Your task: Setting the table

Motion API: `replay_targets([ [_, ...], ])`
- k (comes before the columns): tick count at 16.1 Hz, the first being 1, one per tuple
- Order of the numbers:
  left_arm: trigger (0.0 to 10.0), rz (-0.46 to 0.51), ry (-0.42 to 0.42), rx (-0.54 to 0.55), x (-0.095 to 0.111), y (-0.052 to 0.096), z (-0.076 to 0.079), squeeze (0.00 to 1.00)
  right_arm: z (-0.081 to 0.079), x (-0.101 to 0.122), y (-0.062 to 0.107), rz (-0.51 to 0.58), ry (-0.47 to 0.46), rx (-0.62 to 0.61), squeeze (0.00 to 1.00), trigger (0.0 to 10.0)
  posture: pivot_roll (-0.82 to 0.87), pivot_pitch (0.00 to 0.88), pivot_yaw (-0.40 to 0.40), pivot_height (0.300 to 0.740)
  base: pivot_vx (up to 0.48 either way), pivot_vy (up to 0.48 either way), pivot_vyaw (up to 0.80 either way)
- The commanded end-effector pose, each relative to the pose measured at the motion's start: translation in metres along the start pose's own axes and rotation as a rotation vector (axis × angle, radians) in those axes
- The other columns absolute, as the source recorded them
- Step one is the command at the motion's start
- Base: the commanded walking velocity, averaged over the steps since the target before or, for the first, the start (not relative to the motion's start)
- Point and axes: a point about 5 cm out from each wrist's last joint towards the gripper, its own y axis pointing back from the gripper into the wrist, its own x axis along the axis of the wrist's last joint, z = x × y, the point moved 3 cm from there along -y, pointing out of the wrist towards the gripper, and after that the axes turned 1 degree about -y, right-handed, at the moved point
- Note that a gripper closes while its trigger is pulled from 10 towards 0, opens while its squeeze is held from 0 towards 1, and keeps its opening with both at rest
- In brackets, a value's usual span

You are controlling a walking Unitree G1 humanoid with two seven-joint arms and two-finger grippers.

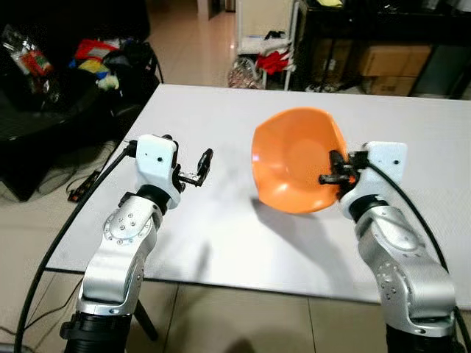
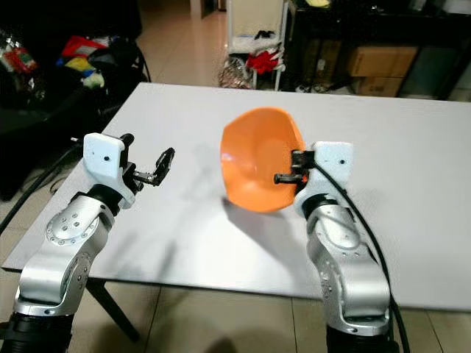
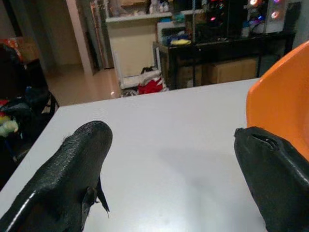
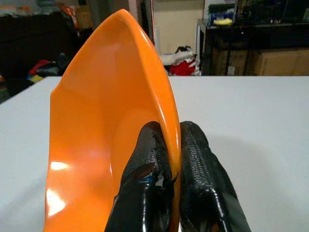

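Right hand [image 1: 333, 169] is clamped on the rim of the bowl [image 1: 294, 158], one black finger [image 4: 145, 169] inside the orange wall and the other [image 4: 198, 164] outside it, pinched tight with the thin rim between them. It holds the bowl tipped up on edge above the desk [image 1: 221, 235], its hollow turned toward the robot's left and somewhat toward the camera. A soft shadow lies on the white top under and just beside the bowl; whether its lowest edge touches the surface or hangs a little clear is hard to tell from these angles.

Left hand [image 1: 200, 168] hovers over the near left part of the desk, well apart from the bowl, its two fingers spread and gripping nothing. In the left wrist view both pads [image 3: 72, 179] frame bare white desk, with the orange bowl wall showing at the far side of one pad.

Beyond the far edge of the desk are a tiled floor [image 1: 191, 44], a dark shelf unit with cardboard boxes [image 1: 390, 62], and a red and white heap [image 1: 268, 62] on the floor. Off the desk's left side a dark couch [image 1: 51, 95] carries colourful clutter
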Motion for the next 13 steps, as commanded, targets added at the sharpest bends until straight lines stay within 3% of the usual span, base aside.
replay_targets([
  [1,10.0,-0.002,-0.013,0.012,0.0019,-0.0009,-0.0032,0.0,-0.003,0.0095,-0.0016,0.03,-0.004,0.019,0.0,10.0,0.02,0.0,0.012,0.74,0.304,0.0,0.0],
  [9,10.0,-0.001,-0.008,0.006,0.0021,-0.0017,-0.0025,0.0,-0.0017,0.0105,-0.0038,0.03,-0.012,0.019,0.0,10.0,0.02,0.0,0.012,0.74,0.316,0.0,0.0],
  [11,10.0,0.0,-0.009,0.005,0.0023,-0.0018,-0.0025,0.0,-0.0045,0.0104,-0.0034,0.028,-0.012,0.036,0.0,10.0,0.02,0.0,0.013,0.74,0.317,0.0,-0.79],
  [13,10.0,0.002,-0.013,0.003,0.0029,-0.002,-0.0026,0.0,-0.0051,0.0115,-0.0038,0.033,-0.02,0.041,0.0,10.0,0.02,0.0,0.013,0.74,0.315,0.0,0.0],
])
